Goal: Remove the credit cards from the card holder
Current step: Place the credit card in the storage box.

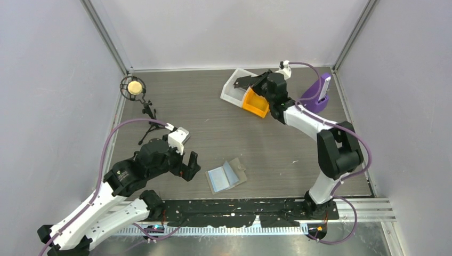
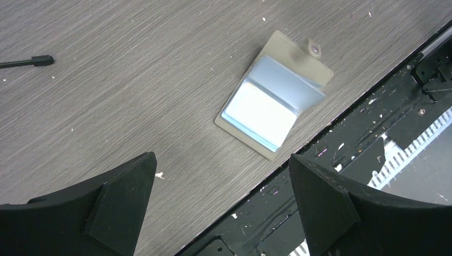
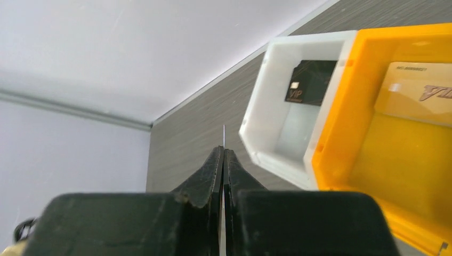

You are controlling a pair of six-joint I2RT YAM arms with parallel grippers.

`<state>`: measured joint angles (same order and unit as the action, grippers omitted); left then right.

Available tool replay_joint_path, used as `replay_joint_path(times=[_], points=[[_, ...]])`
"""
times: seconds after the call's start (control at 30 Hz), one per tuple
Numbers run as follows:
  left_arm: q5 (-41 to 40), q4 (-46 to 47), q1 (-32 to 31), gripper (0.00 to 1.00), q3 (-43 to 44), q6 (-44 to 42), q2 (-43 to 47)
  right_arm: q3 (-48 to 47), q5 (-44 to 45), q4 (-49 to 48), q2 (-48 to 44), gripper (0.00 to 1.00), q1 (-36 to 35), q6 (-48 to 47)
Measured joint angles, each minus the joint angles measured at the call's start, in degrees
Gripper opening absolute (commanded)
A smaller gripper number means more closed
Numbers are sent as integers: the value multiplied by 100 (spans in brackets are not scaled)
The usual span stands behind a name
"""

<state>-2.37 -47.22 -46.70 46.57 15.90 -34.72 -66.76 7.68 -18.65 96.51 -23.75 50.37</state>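
Left gripper (image 2: 221,160): jaws wide open, nothing in them, hovering well above the table (image 2: 133,80) near its front edge

Card holder (image 2: 274,101) lies just ahead of it, open and flat, blue sleeves (image 2: 261,114) up, snap tab (image 2: 314,49) on the far flap, one long side close to the black base rail. Nothing touches it

Can't tell whether the sleeves have cards left in them, glare on the near one

Handling, my read: light, thin, floppy cover, so it will skate on this smooth top and fold if I pull one-sided. The cards should be stiff and slick. I'd pin the grey flap near the tab or spine, then pinch a card by whatever edge sticks out of the sleeve mouth and draw it straight along the sleeve

Far end: right gripper (image 3: 223,152) is pressed closed beside the white bin (image 3: 277,144). A thin pale sliver shows at the tips, can't tell what. Black card (image 3: 312,82) in the white bin, tan card (image 3: 421,93) in the orange bin (image 3: 341,122), well apart from the holder
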Motion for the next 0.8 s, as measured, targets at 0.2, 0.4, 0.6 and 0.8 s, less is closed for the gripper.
replay_joint_path(times=[0.2, 0.4, 0.6, 0.8], points=[[52, -46, 0, 100, 0, -33, -155, -264, 726, -487, 804, 5, 11, 369], [299, -48, 0, 100, 0, -46, -232, -647, 1233, -933, 1449, 5, 15, 632], [503, -46, 0, 100, 0, -96, -251, -931, 1488, -1010, 1961, 5, 22, 1043], [651, -46, 0, 100, 0, -122, -317, -1331, 1558, -1062, 2608, 5, 26, 1281]])
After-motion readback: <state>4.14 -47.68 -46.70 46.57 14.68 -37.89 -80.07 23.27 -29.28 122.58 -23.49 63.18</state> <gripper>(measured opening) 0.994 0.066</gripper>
